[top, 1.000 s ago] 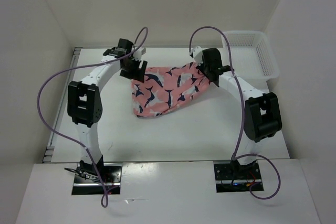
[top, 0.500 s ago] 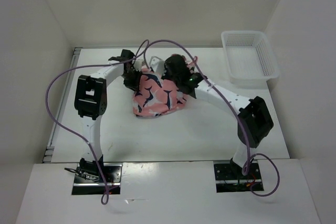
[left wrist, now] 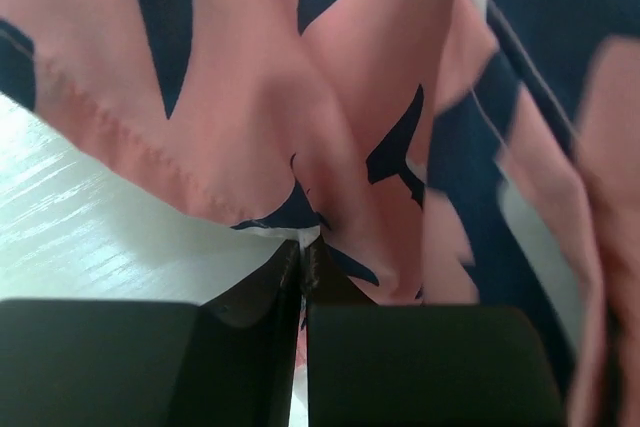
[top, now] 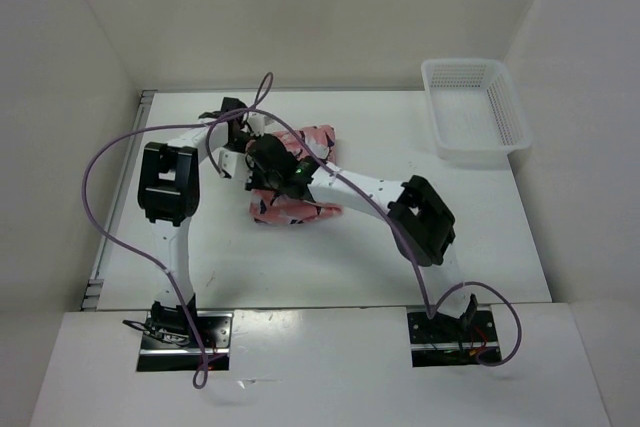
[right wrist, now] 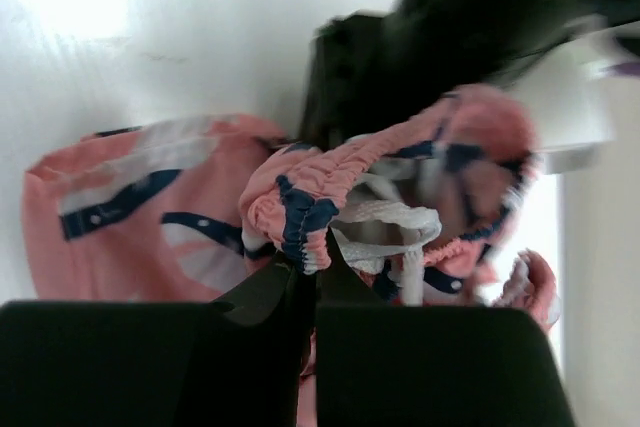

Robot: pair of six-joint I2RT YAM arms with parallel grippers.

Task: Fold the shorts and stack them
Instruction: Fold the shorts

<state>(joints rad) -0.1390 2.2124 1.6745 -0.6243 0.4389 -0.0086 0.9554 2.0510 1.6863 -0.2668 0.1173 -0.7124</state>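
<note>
Shorts lay bunched on the table, left of centre toward the far side, with both my arms reaching in over them. My left pincer was pinched narrow on a fold near the hem, tips almost touching with fabric between. My right pincer was clamped on the gathered waistband, white drawstring just beside it. The basket stood far right, well apart.

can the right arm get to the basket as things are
Probably yes: the basket sits on its side, with nothing on the table between. But its hand, crossed over to the left, is shut on the shorts and would drag them along.
</note>
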